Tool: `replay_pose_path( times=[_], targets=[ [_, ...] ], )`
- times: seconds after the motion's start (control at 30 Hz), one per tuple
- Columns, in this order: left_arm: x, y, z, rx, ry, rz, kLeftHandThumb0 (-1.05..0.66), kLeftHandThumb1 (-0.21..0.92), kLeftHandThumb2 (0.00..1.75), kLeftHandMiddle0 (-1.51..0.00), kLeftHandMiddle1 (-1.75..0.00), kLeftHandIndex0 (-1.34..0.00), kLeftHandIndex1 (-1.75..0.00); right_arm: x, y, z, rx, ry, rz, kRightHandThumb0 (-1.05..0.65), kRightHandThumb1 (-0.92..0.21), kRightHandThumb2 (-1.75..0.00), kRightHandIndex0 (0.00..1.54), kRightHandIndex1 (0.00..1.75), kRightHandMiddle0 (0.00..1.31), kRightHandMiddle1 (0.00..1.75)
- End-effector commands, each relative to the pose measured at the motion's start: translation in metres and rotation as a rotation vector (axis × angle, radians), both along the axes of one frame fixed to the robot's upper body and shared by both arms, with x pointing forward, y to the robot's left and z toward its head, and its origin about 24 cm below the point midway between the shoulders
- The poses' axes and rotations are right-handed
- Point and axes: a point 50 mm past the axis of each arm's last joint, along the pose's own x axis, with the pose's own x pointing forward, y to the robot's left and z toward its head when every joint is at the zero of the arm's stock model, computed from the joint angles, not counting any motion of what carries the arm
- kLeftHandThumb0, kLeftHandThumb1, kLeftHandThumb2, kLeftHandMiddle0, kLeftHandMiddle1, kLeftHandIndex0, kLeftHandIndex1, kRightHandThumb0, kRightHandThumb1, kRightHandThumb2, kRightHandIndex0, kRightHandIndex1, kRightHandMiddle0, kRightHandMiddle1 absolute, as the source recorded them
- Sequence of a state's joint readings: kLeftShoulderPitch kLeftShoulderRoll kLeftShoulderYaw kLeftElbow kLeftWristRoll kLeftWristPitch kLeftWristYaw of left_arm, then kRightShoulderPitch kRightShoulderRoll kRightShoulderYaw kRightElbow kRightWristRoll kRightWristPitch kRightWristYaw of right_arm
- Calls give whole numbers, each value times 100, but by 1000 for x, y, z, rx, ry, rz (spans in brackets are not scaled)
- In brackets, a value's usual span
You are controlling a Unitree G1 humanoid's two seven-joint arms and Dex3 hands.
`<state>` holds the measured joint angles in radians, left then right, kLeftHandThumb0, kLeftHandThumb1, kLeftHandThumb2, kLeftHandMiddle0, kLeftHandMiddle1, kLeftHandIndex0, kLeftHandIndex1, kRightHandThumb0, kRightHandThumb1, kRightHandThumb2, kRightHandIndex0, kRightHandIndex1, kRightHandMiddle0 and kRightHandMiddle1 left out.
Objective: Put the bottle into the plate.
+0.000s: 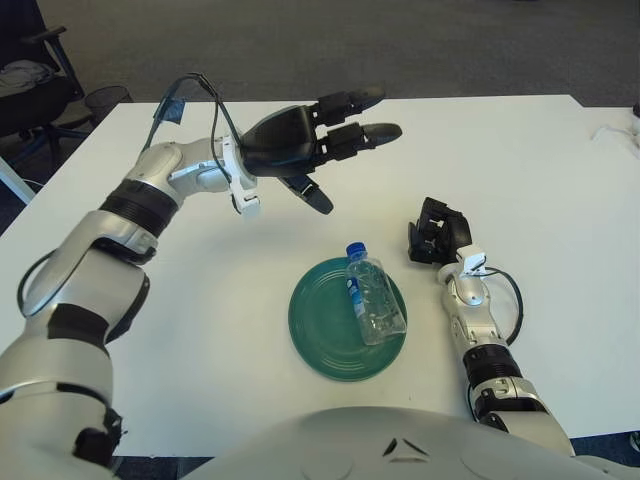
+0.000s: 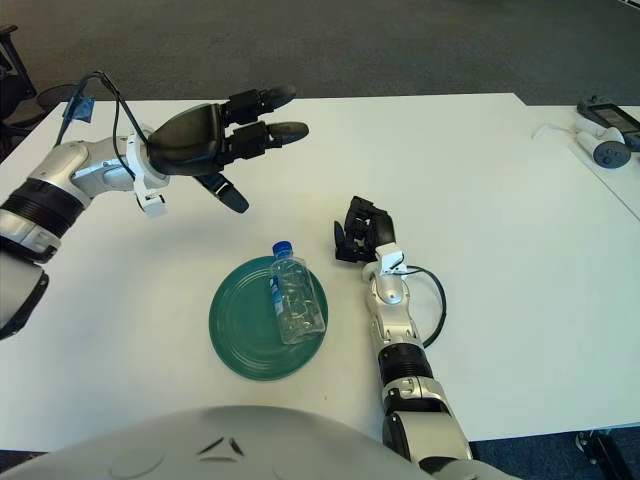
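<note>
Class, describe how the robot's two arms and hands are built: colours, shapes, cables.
Both arms are glossy silver shells with black joint bands. The left hand has a black palm and dark segmented fingers behind a white wrist bracket, with a black cable looping over its forearm. The right hand is black too, above a white-tagged wrist with a thin black cable.

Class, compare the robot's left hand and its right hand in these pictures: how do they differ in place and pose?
The left hand is raised above the table, beyond the plate; the right hand shows low, just right of the plate. The left hand's fingers are spread and empty; the right hand's are curled, also empty. Neither touches the bottle, which lies in the plate.
</note>
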<state>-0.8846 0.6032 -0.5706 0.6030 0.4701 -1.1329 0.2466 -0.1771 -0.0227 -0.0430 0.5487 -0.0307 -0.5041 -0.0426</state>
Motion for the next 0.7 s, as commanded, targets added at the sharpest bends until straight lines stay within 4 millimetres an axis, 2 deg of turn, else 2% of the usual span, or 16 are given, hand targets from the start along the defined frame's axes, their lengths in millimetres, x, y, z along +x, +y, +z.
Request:
replay_pose_path(
  times=[0.0, 0.03, 0.07, 0.1, 0.13, 0.17, 0.2, 0.23, 0.27, 0.33, 0.4, 0.47, 0.5, 0.53, 0.67],
  targets=[
    [26, 51, -20, -576, 448, 276, -68, 85, 9, -48, -14, -8, -102, -15, 2, -27, -5, 151, -7, -10, -23, -134, 123, 175, 105, 175],
    [27, 53, -20, -621, 468, 284, -63, 81, 13, -50, -27, -12, -106, -16, 2, -26, -5, 151, -7, -10, -23, -134, 123, 175, 105, 175],
    [27, 55, -21, -651, 483, 289, -60, 73, 26, -47, -43, -14, -110, -16, 2, -26, -5, 151, -7, -10, -23, -134, 123, 175, 105, 175],
    [29, 59, -21, -698, 508, 296, -59, 69, 34, -46, -50, -14, -111, -16, 2, -26, -5, 150, -7, -10, -23, -134, 123, 175, 105, 175],
    [30, 60, -21, -722, 524, 298, -55, 60, 49, -44, -70, -17, -118, -16, 2, -26, -5, 150, -7, -10, -23, -134, 123, 175, 105, 175],
    [32, 63, -22, -768, 549, 303, -54, 57, 56, -42, -78, -18, -121, -16, 1, -26, -6, 150, -7, -10, -23, -134, 123, 175, 105, 175],
    [33, 64, -23, -798, 567, 304, -50, 51, 66, -43, -101, -23, -132, -16, 1, -26, -6, 150, -7, -10, -23, -134, 123, 175, 105, 175],
    [35, 68, -25, -848, 577, 322, -48, 46, 73, -43, -116, -26, -140, -16, 1, -26, -6, 149, -7, -10, -23, -134, 123, 175, 105, 175],
    [37, 72, -28, -895, 586, 345, -38, 43, 84, -47, -128, -32, -142, -16, 1, -26, -6, 149, -7, -10, -23, -134, 123, 175, 105, 175],
    [40, 76, -33, -951, 598, 373, -16, 28, 116, -61, -155, -53, -143, -17, 0, -26, -6, 149, -7, -10, -23, -134, 123, 175, 105, 175],
    [40, 77, -39, -990, 620, 387, -9, 20, 130, -68, -165, -62, -143, -17, 0, -26, -6, 149, -8, -10, -23, -134, 123, 175, 105, 175],
    [40, 77, -43, -1020, 642, 392, -4, 10, 146, -76, -171, -67, -150, -17, -1, -26, -6, 148, -8, -10, -23, -134, 123, 175, 105, 175],
    [40, 77, -48, -1037, 664, 398, -3, 9, 149, -77, -171, -68, -151, -17, -1, -25, -6, 148, -8, -10, -23, -134, 123, 175, 105, 175],
    [38, 77, -58, -1061, 705, 407, -2, 8, 153, -78, -172, -64, -159, -17, -1, -25, -6, 148, -8, -10, -23, -134, 123, 175, 105, 175],
    [33, 76, -94, -1133, 853, 449, -1, 10, 155, -78, -171, -57, -171, -17, -2, -25, -7, 150, -9, -10, -23, -134, 123, 175, 105, 175]
  ],
)
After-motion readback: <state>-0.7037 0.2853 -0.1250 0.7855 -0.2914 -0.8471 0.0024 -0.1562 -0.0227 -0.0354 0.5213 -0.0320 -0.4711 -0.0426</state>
